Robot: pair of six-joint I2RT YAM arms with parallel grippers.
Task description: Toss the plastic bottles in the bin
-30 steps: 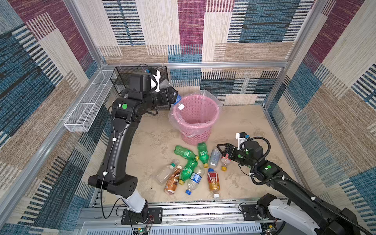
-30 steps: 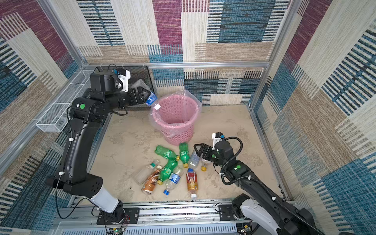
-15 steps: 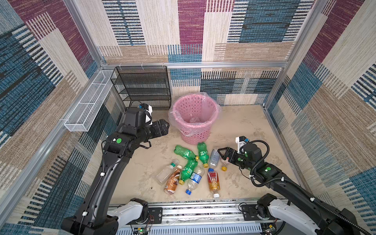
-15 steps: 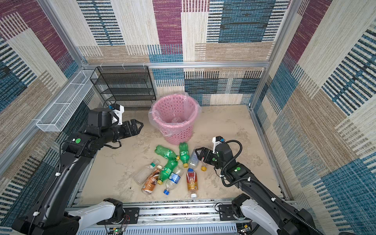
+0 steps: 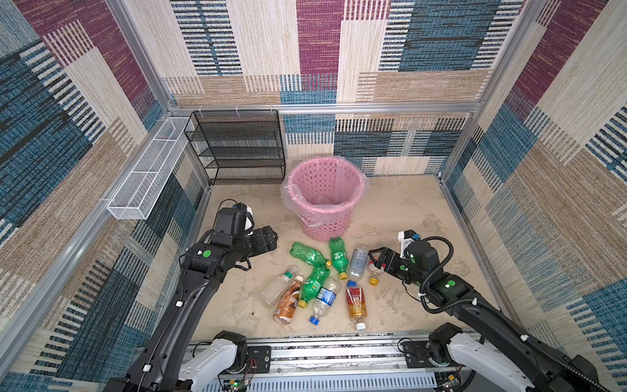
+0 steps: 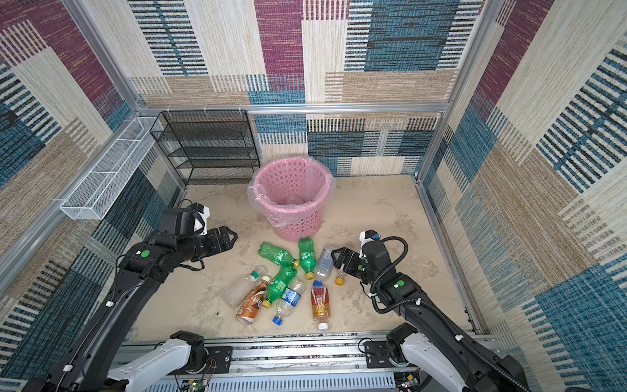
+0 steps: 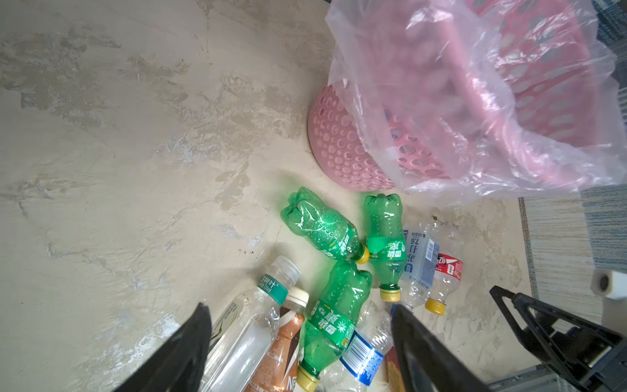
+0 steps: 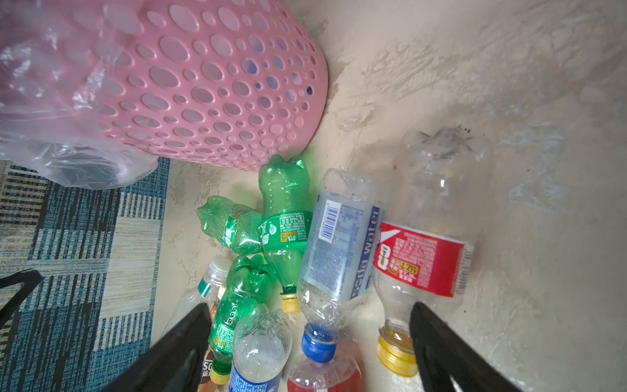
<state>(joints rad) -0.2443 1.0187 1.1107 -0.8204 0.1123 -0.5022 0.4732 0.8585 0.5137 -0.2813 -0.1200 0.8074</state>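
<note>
**Nothing Gripped Yet**

Small green, clear, brown and red-labelled plastic bottles point(image 5: 319, 281) lie heaped on the beige floor point(image 5: 390, 210). The left gripper point(image 5: 273, 241) and right gripper point(image 5: 373, 261) flank them, fingers spread, holding nothing. Just beyond stands the round pink perforated plastic bin point(image 5: 325, 224).

The bin point(image 5: 324, 220) is smooth pink plastic, lined with a thin, crinkled, glossy clear film liner point(image 7: 441, 101). The bottles point(image 8: 285, 203) are glossy clear and green plastic, some dented, with shiny labels point(image 8: 420, 258). The floor point(image 7: 101, 135) is matt, rough and blotchy; the rack point(image 5: 237, 149) is black metal mesh.
</note>
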